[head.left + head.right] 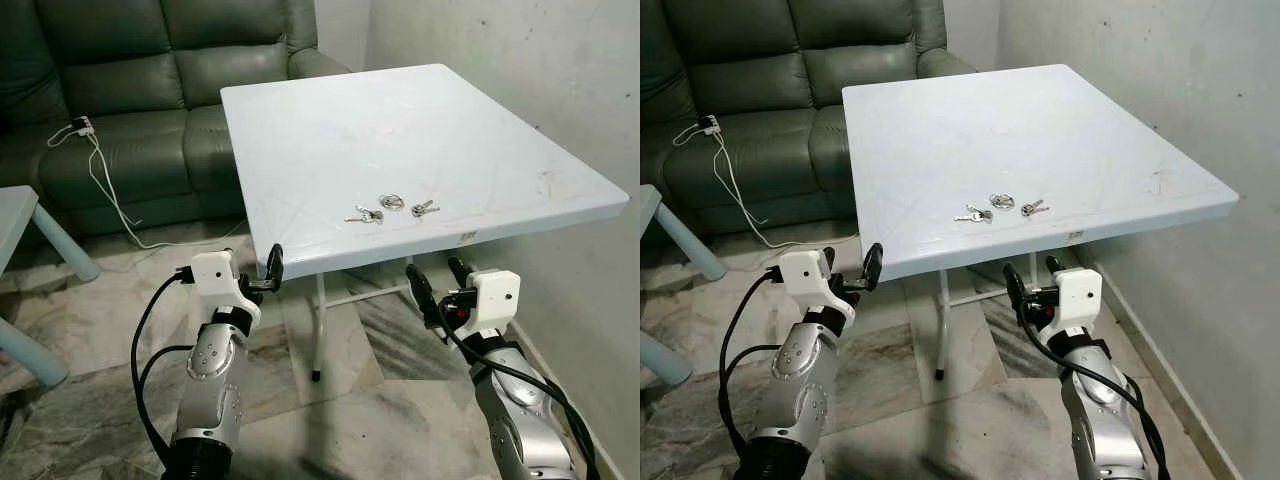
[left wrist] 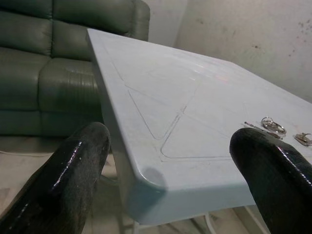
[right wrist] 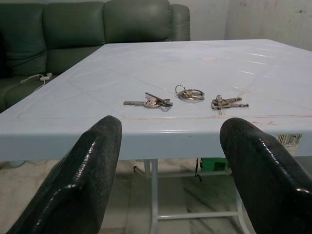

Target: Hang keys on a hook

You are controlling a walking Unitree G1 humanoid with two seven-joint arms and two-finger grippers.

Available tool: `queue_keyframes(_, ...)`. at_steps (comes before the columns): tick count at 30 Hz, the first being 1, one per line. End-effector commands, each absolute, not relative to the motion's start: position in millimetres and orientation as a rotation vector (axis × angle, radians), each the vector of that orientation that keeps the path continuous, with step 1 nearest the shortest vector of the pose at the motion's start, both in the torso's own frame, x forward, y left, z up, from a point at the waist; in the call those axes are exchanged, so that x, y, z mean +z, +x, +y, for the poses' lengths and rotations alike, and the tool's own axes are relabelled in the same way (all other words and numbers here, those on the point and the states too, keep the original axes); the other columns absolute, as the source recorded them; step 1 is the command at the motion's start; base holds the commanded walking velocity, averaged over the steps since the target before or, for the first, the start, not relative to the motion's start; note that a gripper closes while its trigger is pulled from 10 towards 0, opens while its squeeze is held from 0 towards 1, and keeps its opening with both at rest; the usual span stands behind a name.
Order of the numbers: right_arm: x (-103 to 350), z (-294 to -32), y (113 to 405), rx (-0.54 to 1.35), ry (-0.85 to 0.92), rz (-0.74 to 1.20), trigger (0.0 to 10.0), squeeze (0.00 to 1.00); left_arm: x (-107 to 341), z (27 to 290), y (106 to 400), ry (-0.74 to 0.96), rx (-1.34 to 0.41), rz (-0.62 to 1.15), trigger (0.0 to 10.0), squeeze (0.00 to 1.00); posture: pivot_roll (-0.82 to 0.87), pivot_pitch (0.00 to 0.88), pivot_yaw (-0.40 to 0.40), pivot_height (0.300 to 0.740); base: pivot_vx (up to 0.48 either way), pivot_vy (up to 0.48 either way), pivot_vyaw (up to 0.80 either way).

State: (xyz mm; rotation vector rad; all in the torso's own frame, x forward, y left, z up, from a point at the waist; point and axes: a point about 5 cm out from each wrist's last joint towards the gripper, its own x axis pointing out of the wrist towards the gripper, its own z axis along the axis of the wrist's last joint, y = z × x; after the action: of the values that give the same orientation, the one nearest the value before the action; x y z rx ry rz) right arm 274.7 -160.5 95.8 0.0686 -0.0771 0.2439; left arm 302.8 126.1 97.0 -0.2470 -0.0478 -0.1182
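Note:
Two small bunches of keys [image 1: 364,215] [image 1: 424,209] and a loose key ring [image 1: 391,202] lie near the front edge of the pale blue plastic table [image 1: 330,130]. My right gripper [image 1: 440,282] hovers open just above and in front of that edge, facing the keys [image 3: 151,102]. Its wrist view has the ring [image 3: 189,94] between its black fingers [image 3: 83,175]. Off the table's front left corner, my left gripper [image 1: 262,275] is open too. The corner [image 2: 146,180] sits between its fingers, and the ring [image 2: 273,126] is off to one side.
A green leather sofa [image 1: 120,90] stands behind the table, with a white cable and plug [image 1: 80,128] on its seat. A low light-blue table [image 1: 20,215] is at the far left. A white wall [image 1: 560,80] runs close along the right. White table legs [image 1: 320,330] stand on the marble floor.

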Motion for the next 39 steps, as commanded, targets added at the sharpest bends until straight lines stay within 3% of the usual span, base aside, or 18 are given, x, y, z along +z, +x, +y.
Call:
queue_keyframes(1,97.0,-160.6,275.8,0.247,0.064,-0.078,10.0,0.00,99.1,124.8,305.0,-0.247,-0.124,-0.048,10.0,0.00,-0.07,0.000,-0.028,0.740,0.337,0.000,0.00)
queue_keyframes(32,96.9,-157.0,273.8,0.279,0.062,-0.077,10.0,0.00,97.9,121.2,304.8,-0.252,-0.130,-0.037,10.0,0.00,-0.07,0.000,-0.028,0.740,0.414,0.000,0.00)
queue_keyframes(39,96.8,-157.0,273.6,0.283,0.061,-0.073,10.0,0.00,97.9,118.8,304.2,-0.243,-0.128,-0.035,10.0,0.00,-0.07,0.000,-0.029,0.740,0.046,0.000,0.00)
